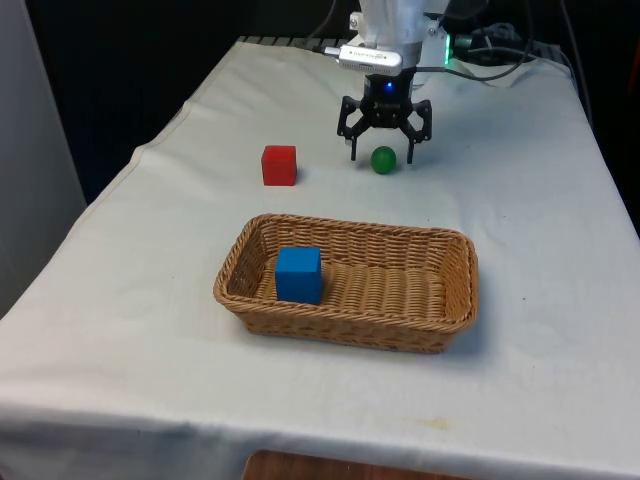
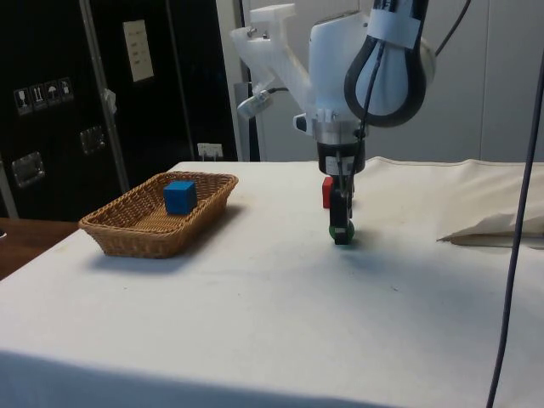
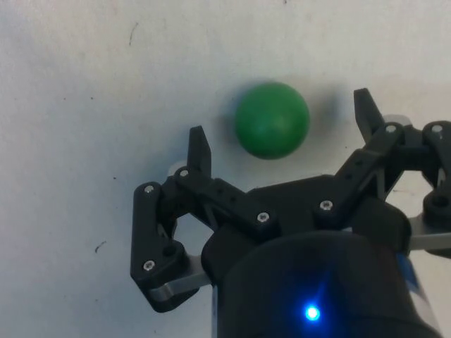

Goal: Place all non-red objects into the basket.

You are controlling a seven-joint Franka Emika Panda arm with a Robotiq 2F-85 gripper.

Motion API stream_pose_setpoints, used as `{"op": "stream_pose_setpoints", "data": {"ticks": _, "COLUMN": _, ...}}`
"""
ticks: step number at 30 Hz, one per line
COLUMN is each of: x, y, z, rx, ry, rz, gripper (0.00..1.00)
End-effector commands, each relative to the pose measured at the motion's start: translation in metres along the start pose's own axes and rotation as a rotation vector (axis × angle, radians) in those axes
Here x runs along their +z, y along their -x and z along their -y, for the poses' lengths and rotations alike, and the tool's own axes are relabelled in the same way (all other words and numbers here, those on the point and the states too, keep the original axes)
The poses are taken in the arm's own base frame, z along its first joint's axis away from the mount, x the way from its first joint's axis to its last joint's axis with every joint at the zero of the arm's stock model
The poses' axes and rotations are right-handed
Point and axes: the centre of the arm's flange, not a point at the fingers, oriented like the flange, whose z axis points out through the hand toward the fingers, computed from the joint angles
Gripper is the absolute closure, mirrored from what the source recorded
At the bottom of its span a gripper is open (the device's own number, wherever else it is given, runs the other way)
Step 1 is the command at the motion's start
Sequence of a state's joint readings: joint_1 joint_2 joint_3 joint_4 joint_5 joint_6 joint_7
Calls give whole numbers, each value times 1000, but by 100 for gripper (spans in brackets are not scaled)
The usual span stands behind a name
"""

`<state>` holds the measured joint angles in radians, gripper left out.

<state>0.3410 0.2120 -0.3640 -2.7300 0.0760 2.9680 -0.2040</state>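
A small green ball (image 1: 383, 159) (image 3: 271, 120) lies on the white cloth near the table's far end. My gripper (image 1: 382, 152) (image 3: 282, 127) is open and lowered around it, one finger on each side, with gaps showing between the fingers and the ball. In the side view the gripper (image 2: 342, 231) reaches down to the cloth and the green ball (image 2: 337, 229) peeks out at its tips. A blue cube (image 1: 298, 274) (image 2: 179, 196) sits inside the wicker basket (image 1: 440, 330) (image 2: 119, 238). A red cube (image 1: 279, 165) (image 2: 326, 192) rests on the cloth toward the front view's left of the ball.
The basket stands mid-table, nearer the camera than the ball in the front view. Cables (image 1: 505, 45) trail across the far right corner. A fold of cloth (image 2: 497, 225) bulges at the side view's right edge.
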Motion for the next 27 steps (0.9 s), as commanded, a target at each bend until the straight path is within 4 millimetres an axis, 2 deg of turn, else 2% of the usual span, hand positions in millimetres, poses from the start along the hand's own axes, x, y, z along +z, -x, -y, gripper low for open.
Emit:
{"op": "stream_pose_setpoints", "data": {"ticks": 1, "x": -1, "y": -1, "z": 0, "rx": 2, "ry": -6, "rz": 0, "gripper": 0}}
{"op": "stream_pose_setpoints", "data": {"ticks": 27, "x": -1, "y": -1, "z": -1, "rx": 2, "ry": 0, "rz": -1, "gripper": 0}}
